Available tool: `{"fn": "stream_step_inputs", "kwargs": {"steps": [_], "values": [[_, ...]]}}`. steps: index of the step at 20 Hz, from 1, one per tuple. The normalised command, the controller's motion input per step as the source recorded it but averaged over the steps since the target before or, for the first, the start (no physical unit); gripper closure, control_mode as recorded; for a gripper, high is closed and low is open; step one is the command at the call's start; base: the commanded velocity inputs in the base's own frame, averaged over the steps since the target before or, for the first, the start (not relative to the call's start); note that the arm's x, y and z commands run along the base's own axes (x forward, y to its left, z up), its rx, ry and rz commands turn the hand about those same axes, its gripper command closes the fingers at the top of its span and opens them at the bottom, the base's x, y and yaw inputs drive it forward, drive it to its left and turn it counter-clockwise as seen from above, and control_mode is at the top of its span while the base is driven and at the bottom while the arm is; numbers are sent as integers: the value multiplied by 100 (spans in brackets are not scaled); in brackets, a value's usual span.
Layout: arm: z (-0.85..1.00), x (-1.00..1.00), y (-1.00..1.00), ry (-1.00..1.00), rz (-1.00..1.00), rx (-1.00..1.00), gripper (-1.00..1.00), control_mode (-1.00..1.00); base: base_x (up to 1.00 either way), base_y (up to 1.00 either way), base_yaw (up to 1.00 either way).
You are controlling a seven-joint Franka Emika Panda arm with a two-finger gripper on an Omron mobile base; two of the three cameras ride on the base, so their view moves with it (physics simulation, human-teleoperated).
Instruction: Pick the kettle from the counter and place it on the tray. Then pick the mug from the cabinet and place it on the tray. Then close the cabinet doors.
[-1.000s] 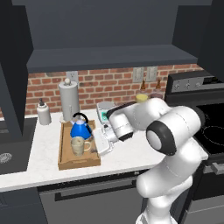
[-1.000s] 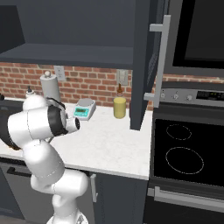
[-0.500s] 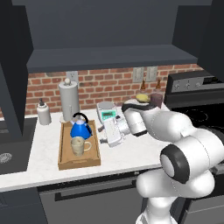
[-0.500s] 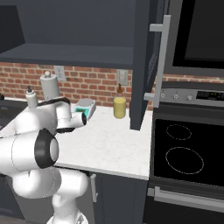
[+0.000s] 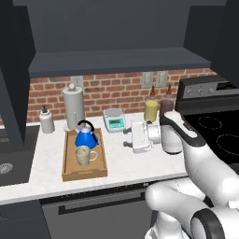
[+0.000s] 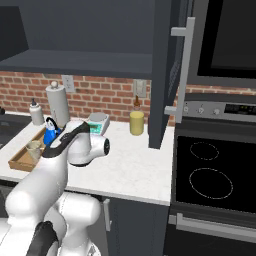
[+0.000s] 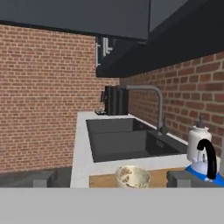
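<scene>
Sitting in wooden tray (image 5: pixel 70 173): cone-shaped blue kettle (image 5: pixel 87 137), speckled mug (image 5: pixel 84 155); fingers (image 7: pixel 183 178) wide apart, empty.

Kettle (image 5: pixel 86 138) behind mug (image 5: pixel 84 155), both on the tray (image 5: pixel 68 156).

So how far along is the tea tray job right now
Done: the kettle and the mug both sit on the tray. In hand: nothing; the gripper is open beside the tray. Left: the cabinet doors stand open and need closing.
</scene>
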Motion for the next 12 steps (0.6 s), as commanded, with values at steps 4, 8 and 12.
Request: {"fn": "stream_step_inputs", "kwargs": {"steps": [4,8,12], "values": [[-6,-5,-40,4,-6,0,-100,-100,0,0,0],[-23,-3,-36,2,-6,-5,-100,-100,0,0,0],[0,-25,-58,0,-14,0,-100,-100,0,0,0]]}}
